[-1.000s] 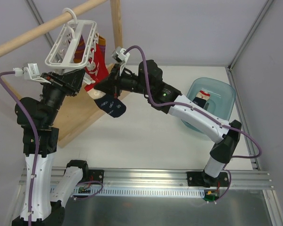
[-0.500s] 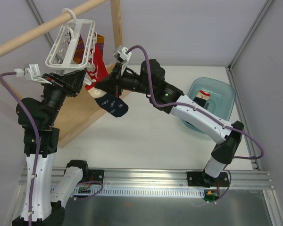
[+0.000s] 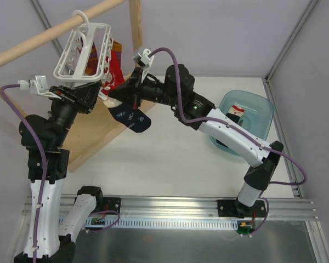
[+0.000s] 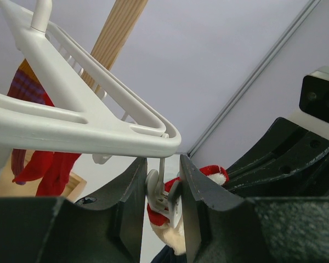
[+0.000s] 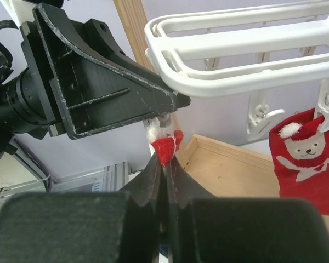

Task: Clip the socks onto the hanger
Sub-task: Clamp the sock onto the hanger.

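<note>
The white grid hanger (image 3: 82,52) hangs by its hook from the wooden rod; it also shows in the left wrist view (image 4: 71,123) and the right wrist view (image 5: 247,46). My left gripper (image 4: 163,192) is shut on a small dangling clip (image 4: 156,189) at the hanger's corner, squeezing it. My right gripper (image 5: 165,164) is shut on the red-and-white cuff of a navy sock (image 3: 130,118) and holds the cuff (image 5: 165,149) up against that clip. The sock's foot hangs below. A second navy sock (image 3: 236,115) lies in the teal basin.
Bright red socks (image 3: 114,68) hang clipped on the hanger, one with a bear motif (image 5: 304,159). The wooden rod frame (image 3: 49,34) and its base board (image 3: 93,134) stand at the back left. A teal basin (image 3: 260,107) sits at the right.
My right gripper has carried the navy sock up a little, bringing its cuff to the clip held by my left gripper. The left arm has barely moved.
</note>
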Robot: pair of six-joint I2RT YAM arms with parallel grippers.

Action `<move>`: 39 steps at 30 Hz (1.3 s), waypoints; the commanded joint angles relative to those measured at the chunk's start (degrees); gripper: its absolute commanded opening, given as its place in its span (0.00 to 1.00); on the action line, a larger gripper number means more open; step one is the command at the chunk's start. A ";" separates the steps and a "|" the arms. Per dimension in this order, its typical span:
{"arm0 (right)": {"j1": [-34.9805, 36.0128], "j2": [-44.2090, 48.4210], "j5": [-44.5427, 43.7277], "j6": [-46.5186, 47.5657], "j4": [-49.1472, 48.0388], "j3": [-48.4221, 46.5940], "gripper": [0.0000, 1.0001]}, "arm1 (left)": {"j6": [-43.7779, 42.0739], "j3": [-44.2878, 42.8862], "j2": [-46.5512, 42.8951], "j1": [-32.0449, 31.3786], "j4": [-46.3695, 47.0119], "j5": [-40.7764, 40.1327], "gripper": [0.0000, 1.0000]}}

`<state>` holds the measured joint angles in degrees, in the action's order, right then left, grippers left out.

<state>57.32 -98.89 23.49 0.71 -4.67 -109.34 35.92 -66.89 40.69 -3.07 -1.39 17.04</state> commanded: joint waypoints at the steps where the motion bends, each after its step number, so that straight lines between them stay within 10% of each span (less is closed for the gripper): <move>1: 0.34 -0.77 1.56 0.61 -2.45 -4.30 0.01 | -1.47 0.18 -1.84 -1.32 1.04 6.08 0.01; 14: 0.25 -2.62 1.83 0.26 -2.36 -5.53 0.01 | -2.61 0.36 -2.10 -1.76 1.21 5.38 0.08; 25: 0.16 -2.09 2.62 -0.01 -3.51 -4.39 0.01 | -2.79 1.24 -3.16 -1.76 1.12 1.34 0.58; 39: -2.30 -1.83 -2.56 -2.10 4.40 -5.44 0.06 | -4.10 -7.35 -2.19 -1.76 -11.32 -6.12 0.98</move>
<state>56.38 -102.08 22.63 0.45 -1.83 -112.29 33.15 -68.71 38.11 -4.54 -7.07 15.18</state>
